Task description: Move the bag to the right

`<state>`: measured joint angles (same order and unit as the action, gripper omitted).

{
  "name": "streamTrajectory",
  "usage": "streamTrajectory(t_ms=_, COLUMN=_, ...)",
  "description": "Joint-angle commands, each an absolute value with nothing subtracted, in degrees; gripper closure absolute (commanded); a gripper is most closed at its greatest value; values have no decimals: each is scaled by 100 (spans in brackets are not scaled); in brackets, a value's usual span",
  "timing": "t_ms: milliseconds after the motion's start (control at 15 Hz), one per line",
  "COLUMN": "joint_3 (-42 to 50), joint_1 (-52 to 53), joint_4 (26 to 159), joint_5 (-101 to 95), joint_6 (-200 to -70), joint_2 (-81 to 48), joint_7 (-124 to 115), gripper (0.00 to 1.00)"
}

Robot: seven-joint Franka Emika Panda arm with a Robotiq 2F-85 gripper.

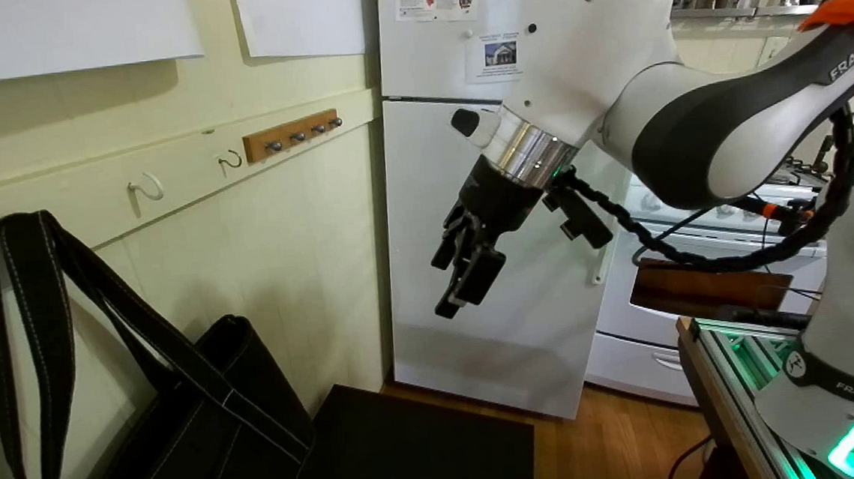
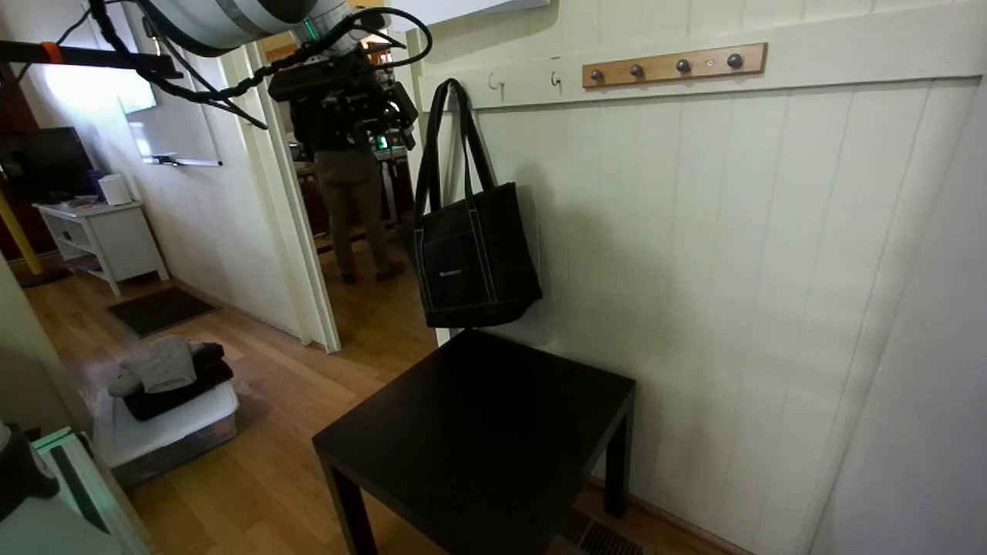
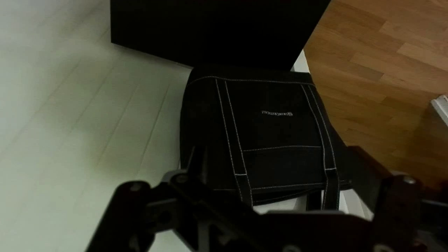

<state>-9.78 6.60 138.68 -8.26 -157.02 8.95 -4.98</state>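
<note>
The black tote bag (image 1: 239, 448) hangs against the wall, and its long looped handles reach up to the wall rail. It also shows in an exterior view (image 2: 478, 258), hanging above the back corner of a low black table. The hook bearing it is hidden behind the straps. My gripper (image 1: 451, 284) is open and empty, tilted down in the air, apart from the bag. In the wrist view its two fingers (image 3: 281, 162) stand wide apart, with the bag (image 3: 276, 129) and its white-stitched straps beyond them.
A white hook (image 1: 147, 188), a dark hook (image 1: 230, 160) and a wooden rack with several knobs (image 2: 675, 67) line the wall rail. The low black table (image 2: 478, 439) stands below. A white fridge (image 1: 478, 326) stands behind the arm. A person (image 2: 347, 185) stands beyond the doorway.
</note>
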Motion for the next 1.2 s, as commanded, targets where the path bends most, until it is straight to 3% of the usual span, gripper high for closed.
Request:
streamTrajectory(t_ms=0, joint_3=-1126, joint_1=578, joint_4=13151, joint_5=-1294, joint_6=-15917, joint_2=100, joint_7=-1031, gripper=0)
streamTrajectory(t_ms=1133, joint_3=-686, joint_1=1120, joint_4=10530, joint_5=-3751, joint_6=-15972, joint_2=-2001, joint_7=-3636, gripper=0)
